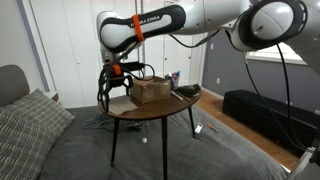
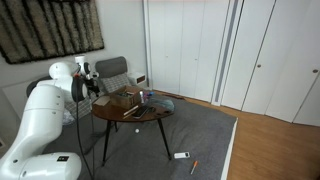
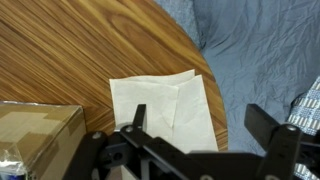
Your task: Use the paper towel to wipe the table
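Observation:
The paper towel (image 3: 165,108) is a pale beige folded sheet lying flat near the rounded edge of the dark wooden table (image 3: 70,50). My gripper (image 3: 200,125) hangs above it with its fingers spread wide and nothing between them; one finger is over the towel, the other past the table edge. In both exterior views the gripper (image 1: 113,84) (image 2: 92,87) hovers over the table's (image 1: 150,108) (image 2: 150,113) end, beside the cardboard box. The towel itself can be made out there.
A brown cardboard box (image 3: 35,138) (image 1: 152,90) stands on the table next to the towel. Small items (image 2: 150,99) lie at the table's far end. Grey-blue cloth (image 3: 260,50) lies below. A grey sofa cushion (image 1: 30,135) and a long black bench (image 1: 270,112) stand nearby.

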{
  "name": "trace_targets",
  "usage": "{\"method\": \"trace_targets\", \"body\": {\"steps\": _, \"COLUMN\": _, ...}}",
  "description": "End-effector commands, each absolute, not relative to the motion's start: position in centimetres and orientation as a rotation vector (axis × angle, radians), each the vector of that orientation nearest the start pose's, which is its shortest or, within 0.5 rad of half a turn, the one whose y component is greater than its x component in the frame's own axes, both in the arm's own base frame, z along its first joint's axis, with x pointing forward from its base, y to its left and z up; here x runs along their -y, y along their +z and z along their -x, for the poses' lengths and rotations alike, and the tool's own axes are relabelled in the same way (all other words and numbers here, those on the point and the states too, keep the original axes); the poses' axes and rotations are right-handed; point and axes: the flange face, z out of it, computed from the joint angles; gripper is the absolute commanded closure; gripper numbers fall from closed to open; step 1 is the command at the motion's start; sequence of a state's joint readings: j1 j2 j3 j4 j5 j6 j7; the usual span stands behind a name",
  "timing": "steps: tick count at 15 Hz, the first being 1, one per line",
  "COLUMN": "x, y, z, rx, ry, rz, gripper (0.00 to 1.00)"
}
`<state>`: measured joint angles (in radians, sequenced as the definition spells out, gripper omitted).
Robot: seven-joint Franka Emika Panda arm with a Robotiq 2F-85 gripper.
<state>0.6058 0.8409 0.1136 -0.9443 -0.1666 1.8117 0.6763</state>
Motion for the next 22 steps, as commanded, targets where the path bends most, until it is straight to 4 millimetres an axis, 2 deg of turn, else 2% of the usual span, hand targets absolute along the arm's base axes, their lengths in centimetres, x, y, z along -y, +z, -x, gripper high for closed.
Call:
{"method": "trace_targets", "body": {"steps": 1, "x": -47.4, "y": 37.1, "z": -63.5, "rx": 0.147, "ry": -0.197, "rz": 3.171, "gripper": 0.0}}
{"method": "trace_targets", "body": {"steps": 3, "x": -46.9, "y": 36.3, "z": -64.4, "rx": 0.172, "ry": -0.194, "rz": 3.164, "gripper": 0.0}}
{"method": "trace_targets", "body": {"steps": 4, "x": -46.6, "y": 36.6, "z": -63.4, "rx": 0.133, "ry": -0.157, "rz": 3.183, "gripper": 0.0}}
{"method": "trace_targets", "body": {"steps": 10, "x": -46.5, "y": 36.1, "z": -63.6, "rx": 0.135, "ry": -0.152, "rz": 3.186, "gripper": 0.0}}
{"method": "trace_targets", "body": {"steps": 15, "x": -45.8, "y": 34.0, "z": -65.1, "rx": 0.228, "ry": -0.174, "rz": 3.164, "gripper": 0.0}}
{"method": "trace_targets", "body": {"steps": 21, "x": -45.0, "y": 32.2, "z": -66.4, "rx": 0.243, "ry": -0.174, "rz": 3.133, "gripper": 0.0}}
{"method": "trace_targets", "body": {"steps": 22, "x": -44.8, "y": 31.8, "z": -66.6, "rx": 0.231, "ry": -0.166, "rz": 3.134, "gripper": 0.14}}
